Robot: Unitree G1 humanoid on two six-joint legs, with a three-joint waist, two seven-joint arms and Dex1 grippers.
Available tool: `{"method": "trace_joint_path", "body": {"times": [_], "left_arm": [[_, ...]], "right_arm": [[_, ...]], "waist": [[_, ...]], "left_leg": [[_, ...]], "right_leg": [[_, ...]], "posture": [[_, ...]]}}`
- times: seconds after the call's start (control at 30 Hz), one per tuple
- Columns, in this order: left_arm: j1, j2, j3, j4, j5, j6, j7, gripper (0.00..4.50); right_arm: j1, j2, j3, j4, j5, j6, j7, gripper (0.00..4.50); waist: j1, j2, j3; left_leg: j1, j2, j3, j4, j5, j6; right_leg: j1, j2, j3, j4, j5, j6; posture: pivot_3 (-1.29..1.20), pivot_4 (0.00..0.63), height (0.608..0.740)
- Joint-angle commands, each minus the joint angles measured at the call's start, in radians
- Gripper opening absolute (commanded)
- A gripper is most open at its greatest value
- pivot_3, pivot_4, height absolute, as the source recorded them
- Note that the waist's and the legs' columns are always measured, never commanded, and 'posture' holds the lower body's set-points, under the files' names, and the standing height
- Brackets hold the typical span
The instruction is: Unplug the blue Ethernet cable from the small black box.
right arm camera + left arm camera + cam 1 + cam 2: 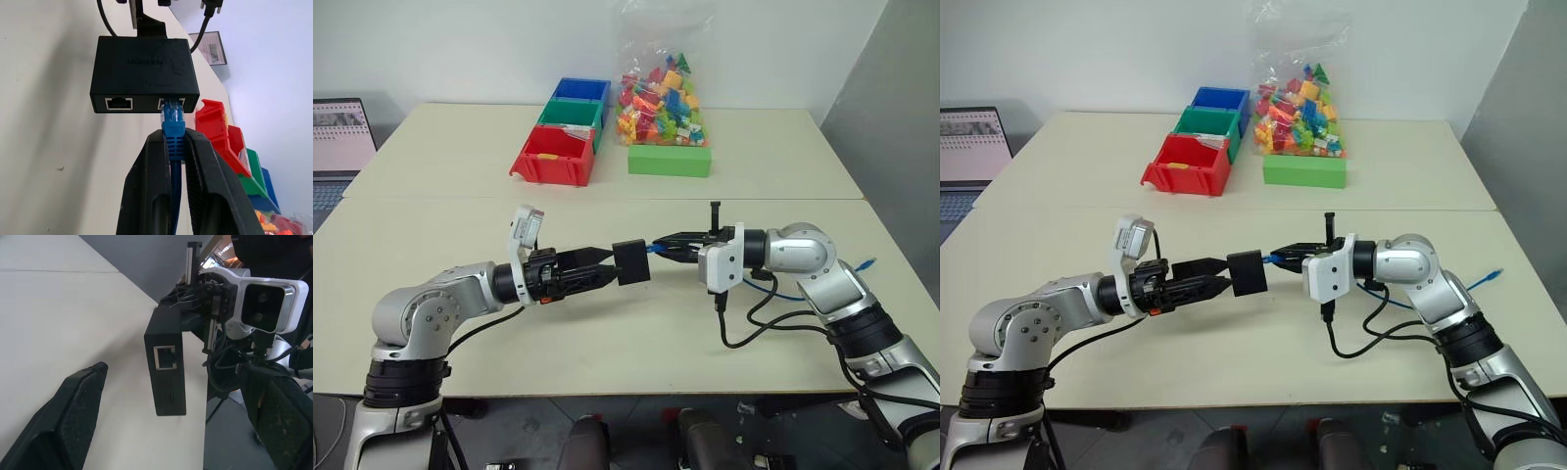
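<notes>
left hand: fingers spread wide, pointing across toward the right arm; small black box sits at its fingertips. Wrist view shows the two fingers standing apart on either side of the box with air between, so can't confirm a grip.
right hand: pressed together, pinching the blue Ethernet cable just behind its plug; points across toward the left arm.
box: raised above the desk, between the two hands, roughly centre of the near desk. Two sockets on the face toward the right hand.
cable: plug end sits in one socket, the socket beside it is empty. Rest of the cord trails back past the right arm; free end lies near the desk's right edge.
background: red bin, green bin and blue bin in a row on the far desk, beside them a green block and a bag of coloured bricks. Laptop at the far left.
</notes>
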Motion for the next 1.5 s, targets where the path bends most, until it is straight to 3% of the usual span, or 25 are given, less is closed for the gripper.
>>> {"method": "trace_joint_path", "body": {"times": [0.03, 0.1, 0.13, 0.23, 0.57, 0.67, 0.8, 0.87, 0.97, 1.03, 1.13, 1.27, 1.5], "left_arm": [[-0.022, -0.022, 0.019, -0.023, -0.038, 0.007, 0.022, 4.50], [-0.022, -0.027, 0.023, -0.020, -0.046, 0.011, 0.027, 4.50], [-0.023, -0.025, 0.021, -0.016, -0.053, 0.017, 0.020, 4.13], [-0.025, -0.019, 0.014, -0.013, -0.059, 0.026, 0.006, 3.63], [-0.038, -0.030, 0.005, -0.003, -0.058, 0.035, 0.007, 1.28], [-0.036, -0.033, 0.003, -0.004, -0.057, 0.035, 0.007, 0.78], [-0.031, -0.028, 0.000, -0.002, -0.052, 0.033, 0.002, 0.78], [-0.028, -0.022, 0.000, 0.000, -0.050, 0.033, -0.006, 0.78], [-0.024, -0.007, -0.007, -0.001, -0.040, 0.029, -0.026, 0.78], [-0.025, 0.010, -0.023, 0.002, -0.024, 0.019, -0.058, 0.78], [-0.028, 0.038, -0.054, 0.004, 0.009, -0.017, -0.121, 0.78], [-0.026, 0.062, -0.093, -0.001, 0.068, -0.103, -0.207, 0.78], [-0.032, 0.084, -0.112, 0.007, 0.109, -0.175, -0.298, 0.78]], "right_arm": [[-0.027, 0.007, -0.031, -0.035, 0.019, 0.017, 0.007, 0.11], [-0.026, 0.009, -0.033, -0.039, 0.020, 0.024, 0.009, 0.11], [-0.028, 0.013, -0.034, -0.039, 0.021, 0.027, 0.009, 0.11], [-0.029, 0.021, -0.033, -0.041, 0.020, 0.033, 0.006, 0.11], [-0.037, 0.047, -0.035, -0.046, 0.004, 0.026, -0.009, 0.11], [-0.039, 0.048, -0.033, -0.053, -0.002, 0.024, -0.009, 0.11], [-0.024, 0.032, -0.021, -0.085, 0.008, 0.040, 0.024, 0.11], [-0.015, 0.023, -0.021, -0.101, 0.014, 0.054, 0.035, 0.81], [0.001, 0.001, -0.025, -0.144, 0.047, 0.114, 0.071, 1.40], [0.022, -0.028, -0.038, -0.209, 0.118, 0.247, 0.121, 1.82], [0.056, -0.068, -0.096, -0.360, 0.365, 0.645, 0.141, 2.42], [0.041, -0.064, -0.201, -0.446, 0.713, 1.099, 0.071, 2.44], [0.058, 0.004, -0.272, -0.407, 0.900, 1.372, -0.028, 2.44]], "waist": [[0.001, 0.000, 0.000], [0.001, 0.000, 0.000], [0.001, 0.000, 0.000], [0.000, 0.000, 0.000], [0.001, 0.000, 0.000], [0.001, 0.000, 0.000], [0.001, 0.000, 0.000], [0.001, 0.000, 0.000], [0.001, 0.000, 0.000], [0.003, 0.000, 0.000], [0.008, 0.000, 0.000], [0.008, 0.000, 0.000], [0.007, 0.000, 0.000]], "left_leg": [[0.000, 0.000, 0.000, 0.000, 0.000, 0.000], [0.000, 0.000, 0.000, 0.000, 0.000, 0.000], [0.000, 0.000, 0.000, 0.000, 0.000, 0.000], [0.000, 0.000, 0.000, 0.000, 0.000, 0.000], [0.000, 0.000, 0.000, 0.000, 0.000, 0.000], [0.000, 0.000, 0.000, 0.000, 0.000, 0.000], [0.000, 0.000, 0.000, 0.000, 0.000, 0.000], [0.000, 0.000, 0.000, 0.000, 0.000, 0.000], [0.000, 0.000, 0.000, 0.000, 0.000, 0.000], [0.000, 0.000, 0.000, 0.000, 0.000, 0.000], [0.000, 0.000, 0.000, 0.000, 0.000, 0.000], [0.000, 0.000, 0.000, 0.000, 0.000, 0.000], [0.000, 0.000, 0.000, 0.000, 0.000, 0.000]], "right_leg": [[0.000, 0.000, 0.000, 0.000, 0.000, 0.000], [0.000, 0.000, 0.000, 0.000, 0.000, 0.000], [0.000, 0.000, 0.000, 0.000, 0.000, 0.000], [0.000, 0.000, 0.000, 0.000, 0.000, 0.000], [0.000, 0.000, 0.000, 0.000, 0.000, 0.000], [0.000, 0.000, 0.000, 0.000, 0.000, 0.000], [0.000, 0.000, 0.000, 0.000, 0.000, 0.000], [0.000, 0.000, 0.000, 0.000, 0.000, 0.000], [0.000, 0.000, 0.000, 0.000, 0.000, 0.000], [0.000, 0.000, 0.000, 0.000, 0.000, 0.000], [0.000, 0.000, 0.000, 0.000, 0.000, 0.000], [0.000, 0.000, 0.000, 0.000, 0.000, 0.000], [0.000, 0.000, 0.000, 0.000, -0.002, 0.004]], "posture": [[0.00, 0.150, 0.740], [0.00, 0.150, 0.740], [0.00, 0.150, 0.740], [0.00, 0.150, 0.740], [0.00, 0.150, 0.740], [0.00, 0.150, 0.740], [0.00, 0.150, 0.740], [0.00, 0.150, 0.740], [0.00, 0.150, 0.740], [0.00, 0.150, 0.740], [0.00, 0.150, 0.740], [0.00, 0.150, 0.740], [0.00, 0.150, 0.740]]}}
